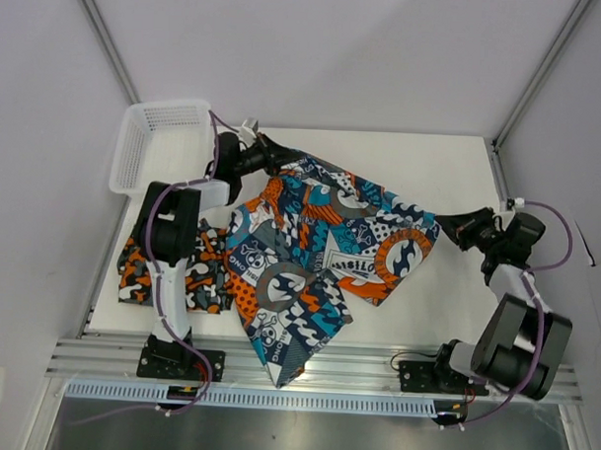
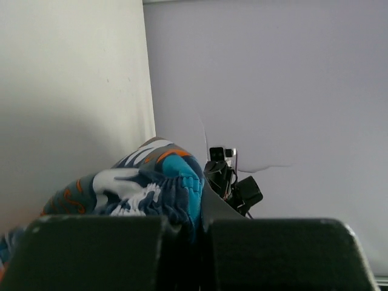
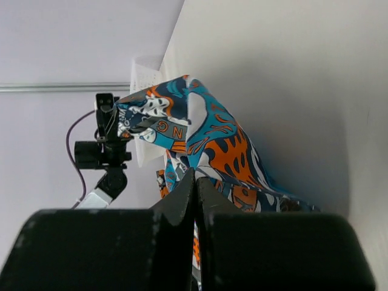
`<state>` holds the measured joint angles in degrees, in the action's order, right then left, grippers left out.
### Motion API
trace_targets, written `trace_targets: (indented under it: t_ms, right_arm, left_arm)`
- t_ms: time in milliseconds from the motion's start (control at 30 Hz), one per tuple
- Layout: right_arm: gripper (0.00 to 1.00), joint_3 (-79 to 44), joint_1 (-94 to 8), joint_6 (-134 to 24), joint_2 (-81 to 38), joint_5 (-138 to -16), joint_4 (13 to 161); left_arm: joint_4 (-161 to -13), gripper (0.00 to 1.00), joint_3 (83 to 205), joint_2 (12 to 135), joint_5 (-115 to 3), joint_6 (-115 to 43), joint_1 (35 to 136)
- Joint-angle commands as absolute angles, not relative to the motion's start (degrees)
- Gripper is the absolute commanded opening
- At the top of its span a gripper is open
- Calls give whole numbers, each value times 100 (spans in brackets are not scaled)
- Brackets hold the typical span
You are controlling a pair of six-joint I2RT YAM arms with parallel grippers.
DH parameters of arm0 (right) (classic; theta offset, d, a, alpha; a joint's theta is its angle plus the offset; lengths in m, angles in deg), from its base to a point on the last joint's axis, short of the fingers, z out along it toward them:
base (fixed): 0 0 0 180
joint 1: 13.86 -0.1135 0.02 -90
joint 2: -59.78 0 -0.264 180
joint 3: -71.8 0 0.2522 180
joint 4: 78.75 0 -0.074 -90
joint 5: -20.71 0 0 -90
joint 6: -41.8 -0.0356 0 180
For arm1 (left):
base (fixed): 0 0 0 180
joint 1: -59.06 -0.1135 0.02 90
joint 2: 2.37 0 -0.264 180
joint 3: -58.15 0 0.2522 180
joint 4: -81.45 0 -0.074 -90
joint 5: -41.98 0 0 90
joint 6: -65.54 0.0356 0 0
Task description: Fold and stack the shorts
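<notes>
Both claws hold the teal shorts (image 1: 319,255) stretched across the table (image 1: 450,171).

The left claw (image 1: 276,161) is clamped on a far corner just beside the white basket (image 1: 145,141). The right claw (image 1: 445,226) is pinched shut on the opposite corner. One leg hangs over the near edge. The camouflage shorts (image 1: 136,269) lie at the left edge, partly hidden by the left arm.

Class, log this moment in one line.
left gripper: shut on teal shorts | right gripper: shut on same | teal shorts: spread, unfolded | camouflage shorts: lying near-left | stacked: no
</notes>
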<state>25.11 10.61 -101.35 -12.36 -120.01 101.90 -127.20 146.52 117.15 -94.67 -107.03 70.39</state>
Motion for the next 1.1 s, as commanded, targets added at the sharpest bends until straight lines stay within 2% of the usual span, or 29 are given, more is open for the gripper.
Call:
trace_targets:
  t_ms: [0,233,300,333,400,433,500,533,567,633,733,800,900,967,1000,1067]
  right_arm:
    - [0,2034,830,-10199,-2009,-11500,11402]
    - [0,858,838,-10489,-3811,-11218,12167]
    - [0,262,838,-10533,-4398,-11122,12203]
    - [0,23,829,-10533,-4602,-11061,12125]
    - [1,-782,803,-10524,-5285,-11007,12010]
    - [27,-1057,777,-10542,-5490,-10981,11853]
    - [51,-1532,759,-10463,-5911,-10780,11589]
    - [76,-1926,759,-10376,-5966,-10666,11127]
    - [87,-2078,742,-10244,-6001,-10569,10922]
    - [94,-2299,724,-9814,-5853,-10051,10113]
    - [95,-2186,619,-9305,-5398,-9629,9508]
    - [92,-2045,470,-9031,-5150,-9645,9312]
    - [84,-1816,137,-8460,-4684,-9776,9041]
    - [74,-1938,-75,-8040,-4587,-9847,8785]
    - [68,-1965,-302,-7941,-4595,-9969,8784]
    - [64,-2236,-593,-7564,-4692,-10067,8442]
  left_arm:
    - [-13018,0,15976,12284,-9408,-10666,7031]
    - [-11521,0,18351,13666,-8986,-10128,7013]
    - [-11362,5,18851,13956,-8724,-10085,7013]
    - [-11240,28,19132,14210,-8609,-10058,7005]
    - [-11019,65,19477,14440,-8372,-10049,6978]
    - [-10958,99,19661,14597,-8353,-10049,6961]
    - [-10940,99,19821,14643,-8396,-10066,6882]
    - [-10949,99,19812,14608,-8475,-10058,6855]
    - [-10923,99,19708,14460,-8528,-9971,6803]
    - [-10844,99,19454,14214,-8668,-9830,6741]
    - [-10712,99,18586,13415,-8731,-9452,6583]
    - [-10336,99,18075,12755,-8643,-8988,6539]
    - [-8791,99,18368,12333,-8065,-7942,6530]
    - [-8105,99,18458,12261,-7879,-7660,6504]
    - [-8014,99,18328,12104,-7843,-7624,6495]
    - [-7952,99,17960,11849,-7625,-7422,6504]
